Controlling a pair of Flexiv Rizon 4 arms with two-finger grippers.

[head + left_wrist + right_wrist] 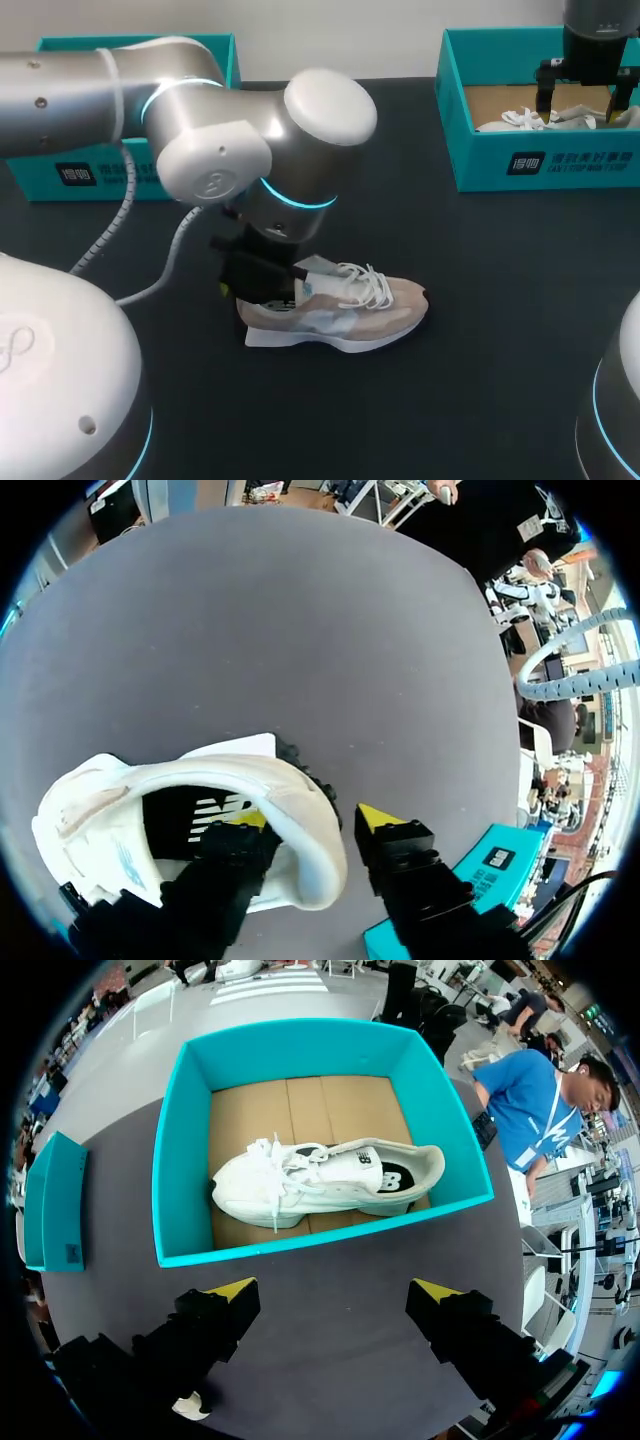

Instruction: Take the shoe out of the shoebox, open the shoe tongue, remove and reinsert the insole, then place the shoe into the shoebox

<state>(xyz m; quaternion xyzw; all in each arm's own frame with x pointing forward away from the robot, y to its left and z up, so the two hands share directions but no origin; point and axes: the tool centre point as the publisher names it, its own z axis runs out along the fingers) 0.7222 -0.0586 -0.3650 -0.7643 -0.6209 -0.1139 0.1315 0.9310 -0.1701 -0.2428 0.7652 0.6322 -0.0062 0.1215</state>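
A beige and white shoe (350, 312) lies on the dark table, toe to the right. My left gripper (262, 285) is at its heel. In the left wrist view the left gripper (312, 820) straddles the shoe's heel collar (310, 825), one finger inside the opening over the black insole (195, 815), the other outside; both stand slightly off the collar, open. My right gripper (333, 1290) hangs open above the teal shoebox (320, 1242), which holds a white shoe (320, 1180). In the head view the right gripper (590, 95) is over that shoebox (545, 165).
A second teal box (95, 175) stands at the back left, behind my left arm. The white flat part at the beige shoe's side is its sole. The teal box (50, 1200) also shows beside the shoebox.
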